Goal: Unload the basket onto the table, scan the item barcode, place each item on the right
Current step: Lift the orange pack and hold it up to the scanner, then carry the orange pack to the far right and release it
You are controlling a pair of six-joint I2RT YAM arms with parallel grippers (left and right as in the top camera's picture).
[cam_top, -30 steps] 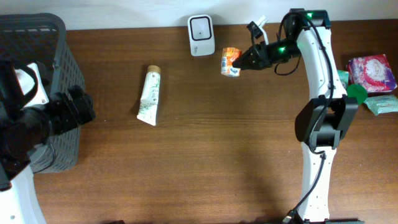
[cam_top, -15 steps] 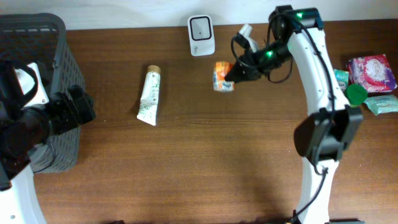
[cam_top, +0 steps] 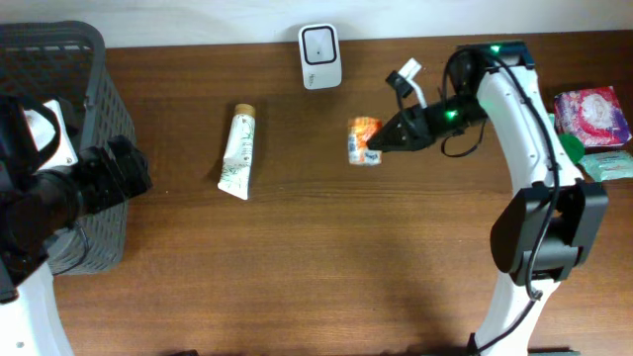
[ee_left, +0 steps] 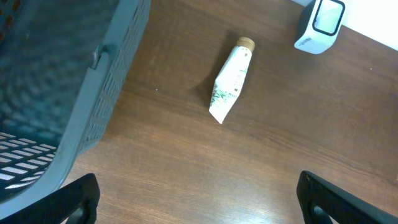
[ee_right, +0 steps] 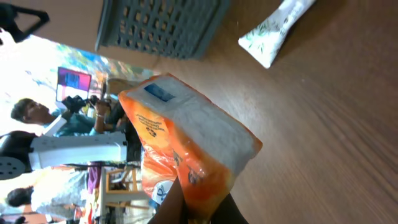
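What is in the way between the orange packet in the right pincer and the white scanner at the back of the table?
Nothing visible. Only bare table lies between the orange packet, gripped in the right pincer, and the white scanner. The tube lies off to the side.

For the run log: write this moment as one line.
right gripper: shut on orange packet, near scanner | left gripper: open, empty

orange packet (ee_right: 186,143) print blurred, tube (ee_left: 231,81) print too small, nothing legible
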